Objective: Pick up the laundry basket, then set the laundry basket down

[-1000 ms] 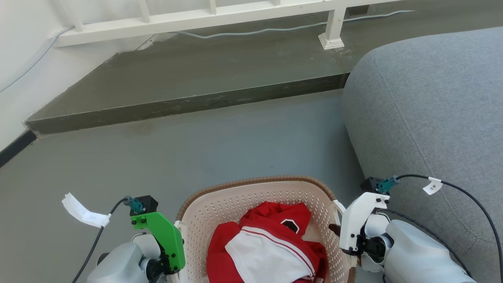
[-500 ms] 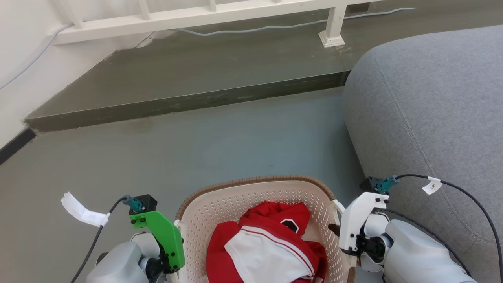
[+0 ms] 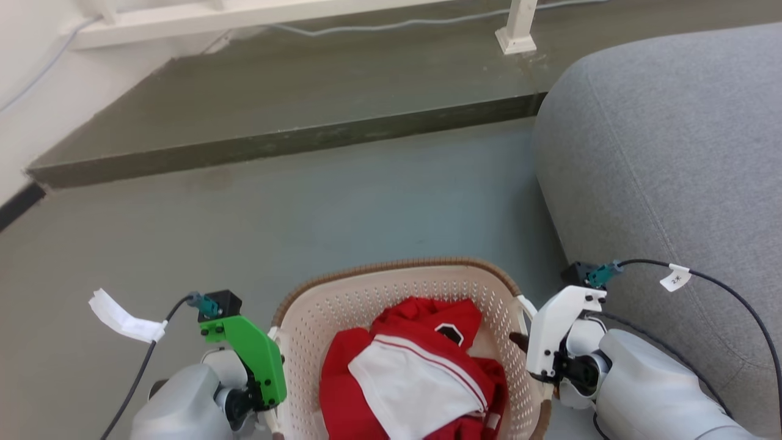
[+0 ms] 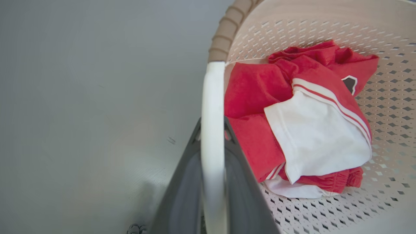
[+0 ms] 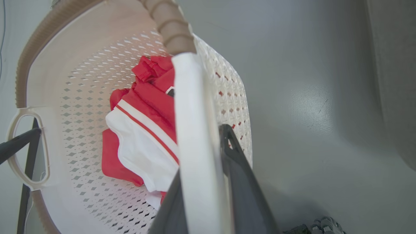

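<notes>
Two grippers: one was placed at each side of the laundry basket [image 3: 391, 293], at 7 o'clock and 5 o'clock in the head view.
Left gripper [image 4: 213, 125]: its dark fingers were pressed onto the white left handle [image 4: 213, 94], one on each side of the bar, as shown in the left wrist view.
Right gripper [image 5: 201, 139]: its fingers were pinched on the white right handle [image 5: 191, 107] in the same way. One fingertip was hidden behind the bar.
Basket position: it was found at 6 o'clock in the head view, between the two arms, with its brown woven rim [image 3: 397, 264] curving toward 12 o'clock.
Contents: a crumpled red and white garment [image 3: 421, 379] was lying in the bottom.
Surroundings: a grey sofa [image 3: 672, 153] was seen at 3 o'clock, near the basket's right side. Grey floor [image 3: 305, 214] was spread toward 12 o'clock, up to a raised step [image 3: 305, 91] and a white railing [image 3: 244, 15].
Done so far: both handles were judged to be firmly gripped, so the pick-up was taken as under way. Whether the base was clear of the floor could not be told, since it was hidden.
Left to do: the lift, if unfinished, then the setting down and the release of both handles.
Caution: the basket was judged best lowered level, so that the garment would not be tipped out.
</notes>
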Motion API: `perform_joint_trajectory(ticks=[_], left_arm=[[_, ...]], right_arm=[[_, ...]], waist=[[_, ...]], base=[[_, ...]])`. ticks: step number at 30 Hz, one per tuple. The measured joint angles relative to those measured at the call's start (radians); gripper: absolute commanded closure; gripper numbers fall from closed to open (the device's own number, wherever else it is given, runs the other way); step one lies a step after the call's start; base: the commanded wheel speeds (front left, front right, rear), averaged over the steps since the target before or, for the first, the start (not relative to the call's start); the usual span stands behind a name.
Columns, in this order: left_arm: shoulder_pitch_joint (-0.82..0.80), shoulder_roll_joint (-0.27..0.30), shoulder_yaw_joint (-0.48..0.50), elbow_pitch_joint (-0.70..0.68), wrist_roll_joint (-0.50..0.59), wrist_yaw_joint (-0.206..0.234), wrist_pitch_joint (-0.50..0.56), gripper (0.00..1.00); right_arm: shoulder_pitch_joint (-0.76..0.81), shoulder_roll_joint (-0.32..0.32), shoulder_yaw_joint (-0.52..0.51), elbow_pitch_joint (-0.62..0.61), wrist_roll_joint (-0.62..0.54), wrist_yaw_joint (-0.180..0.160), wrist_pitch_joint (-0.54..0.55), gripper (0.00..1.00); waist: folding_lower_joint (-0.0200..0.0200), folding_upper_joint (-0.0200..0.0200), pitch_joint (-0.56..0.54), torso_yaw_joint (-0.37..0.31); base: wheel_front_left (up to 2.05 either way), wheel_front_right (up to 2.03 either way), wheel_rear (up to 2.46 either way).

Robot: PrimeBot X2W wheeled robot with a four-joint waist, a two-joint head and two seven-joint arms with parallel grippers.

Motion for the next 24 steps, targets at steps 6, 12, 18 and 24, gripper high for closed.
perform_joint_trajectory(ticks=[6,12,18,24], left_arm=[[-0.023,0.002,0.011,-0.003,-0.001,0.0,-0.024,1.0],[-0.044,0.011,0.024,-0.01,-0.019,0.0,-0.062,1.0],[-0.081,0.021,0.035,-0.029,-0.019,0.0,-0.116,1.0],[-0.119,0.027,0.042,-0.039,-0.019,0.0,-0.149,1.0]], right_arm=[[-0.025,0.0,0.0,0.0,0.002,0.0,-0.022,1.0],[-0.053,0.003,-0.002,-0.003,0.007,0.0,-0.057,1.0],[-0.101,0.004,-0.016,-0.012,0.008,0.0,-0.112,1.0],[-0.131,0.005,-0.026,-0.015,0.008,0.0,-0.158,1.0]], waist=[[0.0,0.0,0.049,0.005],[0.0,0.0,0.114,0.013],[0.0001,0.0,0.19,0.021],[0.0001,0.0,0.273,0.028]], base=[[0.0,0.0,0.0],[0.0,0.0,0.0],[0.0,0.0,0.0],[0.0,0.0,0.0]])
